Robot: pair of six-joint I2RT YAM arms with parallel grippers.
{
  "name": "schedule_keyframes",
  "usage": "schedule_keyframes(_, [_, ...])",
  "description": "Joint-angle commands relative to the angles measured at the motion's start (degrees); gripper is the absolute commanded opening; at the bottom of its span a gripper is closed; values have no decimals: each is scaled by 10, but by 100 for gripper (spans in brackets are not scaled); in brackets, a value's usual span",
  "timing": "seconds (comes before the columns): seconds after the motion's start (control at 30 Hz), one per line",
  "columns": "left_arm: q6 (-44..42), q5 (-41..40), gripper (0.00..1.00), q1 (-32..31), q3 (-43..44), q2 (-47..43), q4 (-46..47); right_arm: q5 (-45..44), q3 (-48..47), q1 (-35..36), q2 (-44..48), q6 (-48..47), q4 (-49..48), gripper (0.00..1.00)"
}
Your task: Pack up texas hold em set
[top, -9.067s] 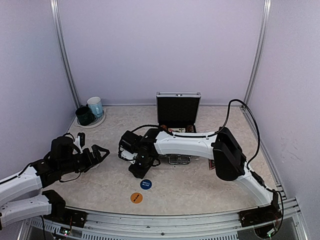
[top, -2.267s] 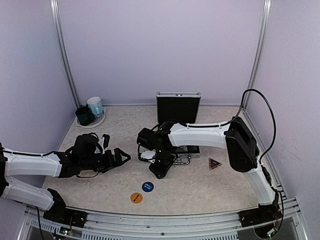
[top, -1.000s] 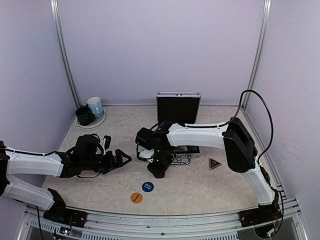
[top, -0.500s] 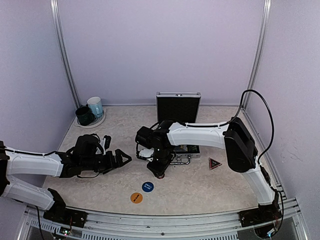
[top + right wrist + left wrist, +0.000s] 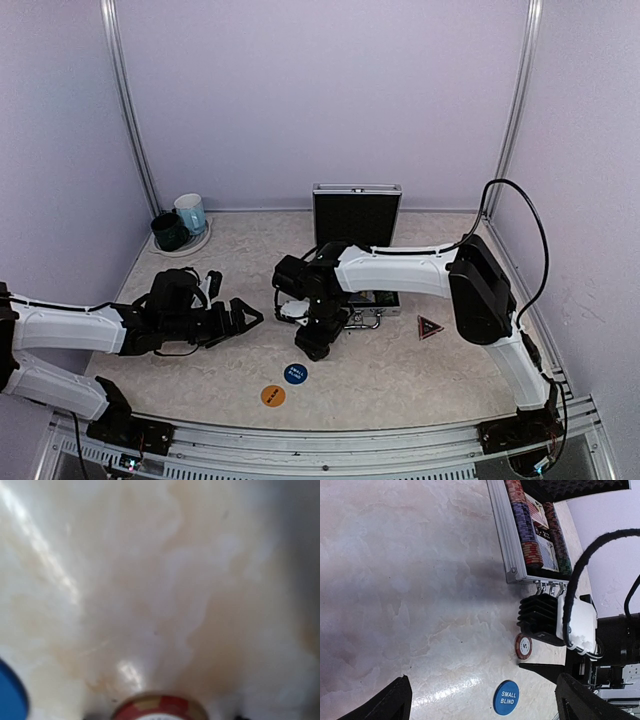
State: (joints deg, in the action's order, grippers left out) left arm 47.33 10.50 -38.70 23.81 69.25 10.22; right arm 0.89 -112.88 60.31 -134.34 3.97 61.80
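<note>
The silver case (image 5: 356,215) stands open at the back centre. In the left wrist view its rim (image 5: 501,525) borders chip stacks (image 5: 525,525) and card decks (image 5: 536,509). My right gripper (image 5: 312,348) points down at the table in front of the case. It is opening around a red "5" chip (image 5: 523,646) that lies flat; the chip also shows in the right wrist view (image 5: 159,707), blurred. My left gripper (image 5: 243,318) is open and empty, left of it. The blue button (image 5: 295,373), the orange button (image 5: 272,396) and the dark triangular marker (image 5: 430,327) lie loose.
A dark green mug (image 5: 168,231) and a light blue mug (image 5: 190,213) stand on a plate at the back left. The blue button (image 5: 506,698) lies just beside the right gripper's lower finger (image 5: 540,669). Walls enclose the table on three sides.
Since 9 s ago the left arm has reached in toward the centre and the right gripper has moved right. In the last second the right gripper has barely shifted; the left arm is still.
</note>
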Motion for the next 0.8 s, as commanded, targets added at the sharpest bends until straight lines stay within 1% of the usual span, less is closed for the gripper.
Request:
schedule_keyframes(0.0, [-6, 1, 99, -2, 3, -5, -5, 8, 23, 3, 16, -3, 9, 65])
schedule_keyframes(0.1, [-7, -1, 99, -2, 2, -5, -6, 0, 34, 3, 16, -2, 7, 66])
schedule_keyframes(0.17, [-7, -1, 99, -2, 2, -4, -6, -4, 39, 3, 13, -2, 6, 64])
schedule_keyframes(0.3, [-6, -1, 99, -2, 2, -2, -4, -4, 42, 2, 5, -5, 2, 56])
schedule_keyframes(0.43, [-6, -1, 99, -2, -2, -2, -1, -4, 41, 0, 1, -7, -4, 45])
schedule_keyframes(0.5, [-6, -1, 99, -2, -3, -2, -1, -4, 39, -1, 1, -7, -6, 42])
schedule_keyframes(0.77, [-6, 0, 99, -2, -6, -3, 1, -4, 19, -2, 20, -1, -14, 40])
